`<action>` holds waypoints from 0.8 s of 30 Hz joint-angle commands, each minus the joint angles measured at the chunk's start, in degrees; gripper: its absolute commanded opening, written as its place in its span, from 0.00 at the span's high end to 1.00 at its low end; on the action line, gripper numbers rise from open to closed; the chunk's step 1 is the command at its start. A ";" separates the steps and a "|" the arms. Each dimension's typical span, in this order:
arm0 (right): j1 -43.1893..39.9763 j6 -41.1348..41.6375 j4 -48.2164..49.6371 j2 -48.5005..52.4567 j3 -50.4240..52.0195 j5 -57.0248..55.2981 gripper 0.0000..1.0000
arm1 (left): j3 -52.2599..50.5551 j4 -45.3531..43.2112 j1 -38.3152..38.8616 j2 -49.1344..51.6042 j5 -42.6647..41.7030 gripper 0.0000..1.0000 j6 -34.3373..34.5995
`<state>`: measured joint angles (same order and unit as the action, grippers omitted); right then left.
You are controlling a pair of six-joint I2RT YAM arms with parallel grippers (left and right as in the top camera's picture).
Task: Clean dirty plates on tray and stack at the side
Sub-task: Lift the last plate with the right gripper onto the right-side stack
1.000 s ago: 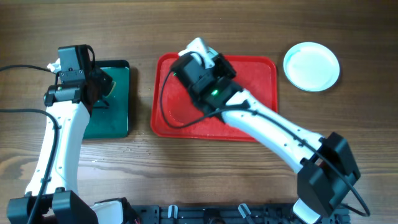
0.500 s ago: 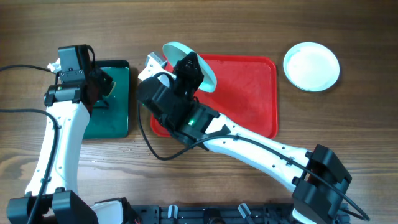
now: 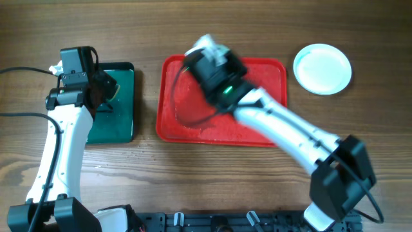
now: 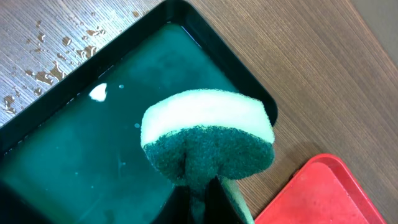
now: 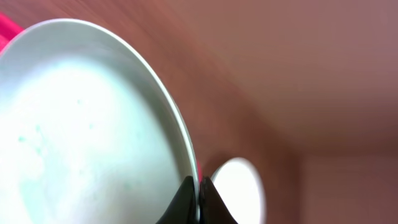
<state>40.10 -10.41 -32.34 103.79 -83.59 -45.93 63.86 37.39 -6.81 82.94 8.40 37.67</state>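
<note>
Looking down, overhead: right tool (image 3: 207, 53), blurred, hangs over the tray's (image 3: 187, 116) far edge, its load unclear. A side plate (image 3: 322, 68) lies on the surface right of the tray, likely starting the stack.
Left wrist: left tool (image 4: 202, 199) pinches the sponge (image 4: 208, 134) above the green tray (image 4: 68, 155), probably ready for scrubbing.
Right wrist: right tool closed thin on the held plate's (image 5: 81, 124) rim, lifted and tilted, seemingly for stacking.

The wooden table (image 3: 257, 26) bears red tray (image 3: 183, 125), green tray (image 3: 121, 122), plate (image 3: 322, 69).
</note>
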 commanded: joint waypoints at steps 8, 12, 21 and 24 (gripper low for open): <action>-46.58 27.32 -4.48 -1.62 -0.20 52.94 0.96 | -0.20 0.00 -0.13 -0.26 -0.44 0.96 0.50; -58.49 29.05 -4.15 -1.11 1.88 52.78 0.96 | -0.20 -0.02 -0.13 -0.26 -0.44 0.96 0.50; -64.04 30.40 3.80 2.97 8.24 52.39 0.94 | -0.20 -0.02 -0.13 -0.04 -0.46 0.96 0.52; -63.63 31.28 4.76 4.11 8.24 52.41 0.66 | -0.20 -0.02 -0.13 -0.04 -0.46 0.96 0.50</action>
<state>-24.16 19.49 -28.32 105.91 -75.88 5.21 63.86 37.43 -6.81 82.94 8.23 37.67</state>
